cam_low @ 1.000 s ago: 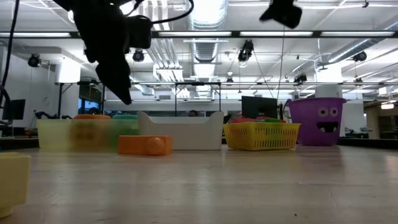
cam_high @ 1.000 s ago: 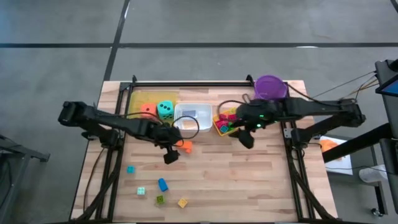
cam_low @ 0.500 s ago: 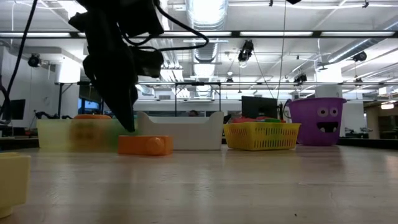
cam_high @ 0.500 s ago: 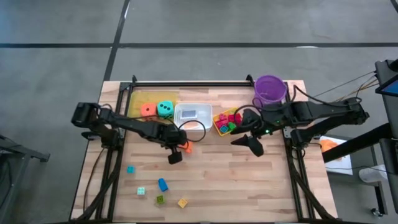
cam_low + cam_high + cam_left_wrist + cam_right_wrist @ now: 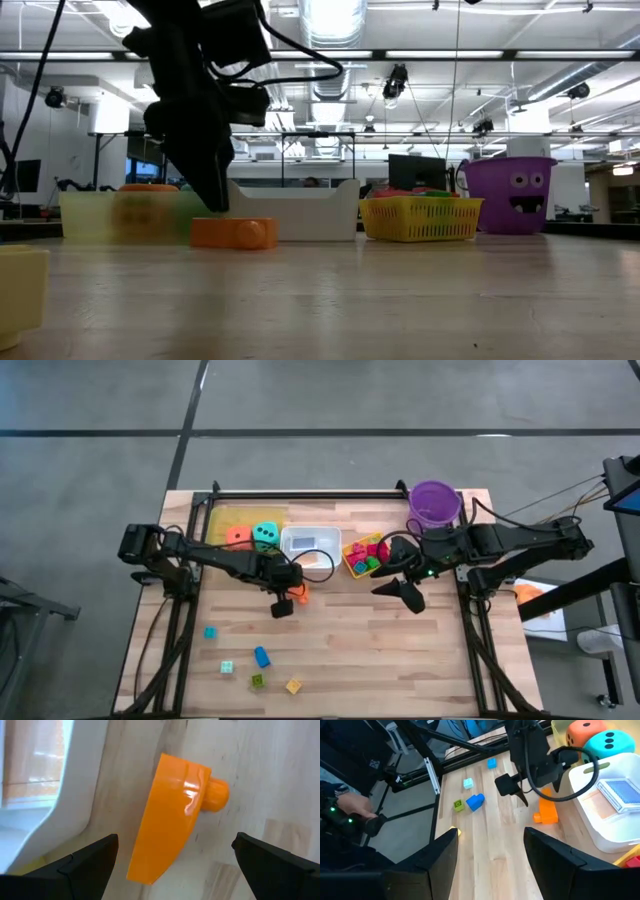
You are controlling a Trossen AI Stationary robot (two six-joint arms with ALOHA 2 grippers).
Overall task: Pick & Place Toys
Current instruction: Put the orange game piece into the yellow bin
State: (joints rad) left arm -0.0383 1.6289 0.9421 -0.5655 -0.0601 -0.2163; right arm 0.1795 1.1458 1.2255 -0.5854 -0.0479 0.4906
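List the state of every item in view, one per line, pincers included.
Left pincer: open, hovering over the orange block.
Orange block: lying on the table beside the white tray, not gripped.
Right pincer: open, empty, above bare table near the yellow basket.
White tray: holds flat cards.
Yellow basket: holds small blocks.
Teal die: resting in the yellow tray.
Orange die: beside it.
Purple bucket: upright.
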